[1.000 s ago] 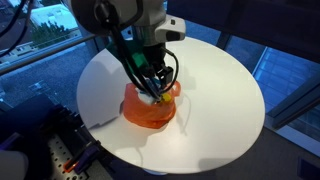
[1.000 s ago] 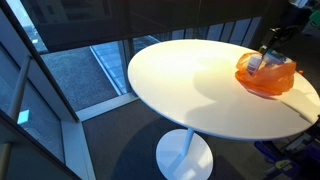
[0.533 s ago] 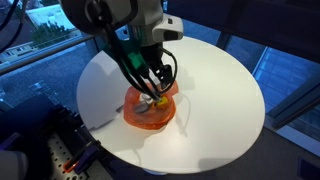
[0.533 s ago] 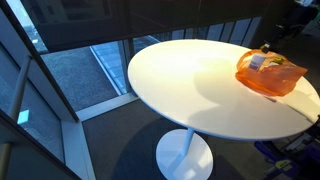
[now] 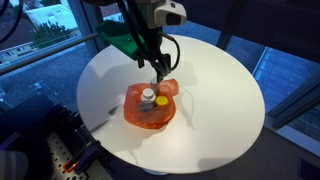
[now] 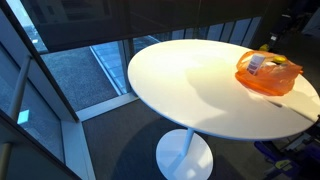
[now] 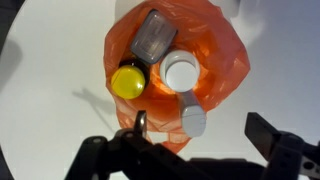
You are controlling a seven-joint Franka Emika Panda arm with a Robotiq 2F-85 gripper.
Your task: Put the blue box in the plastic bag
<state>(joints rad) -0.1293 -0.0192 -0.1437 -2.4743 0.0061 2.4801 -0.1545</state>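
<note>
Here, capped bottles (image 7: 181, 73) crowd the orange bag (image 7: 225, 60).

This looked like an office or university building rather than a home, with a corner given over to robot work. A round white table (image 6: 195, 95) stood on a single pedestal foot (image 6: 184, 156) over dark carpet (image 6: 110, 145), the kind of furniture found in a break-out area. Past the table's far edge ran floor-to-ceiling glazing in dark metal frames (image 6: 75, 75), looking down on paving outside, so the room sat above ground level. In an exterior view, trees (image 5: 48, 30) showed through the glass. Near the table's edge, a perforated metal mounting rack (image 5: 66, 152) pointed to lab use.
</note>
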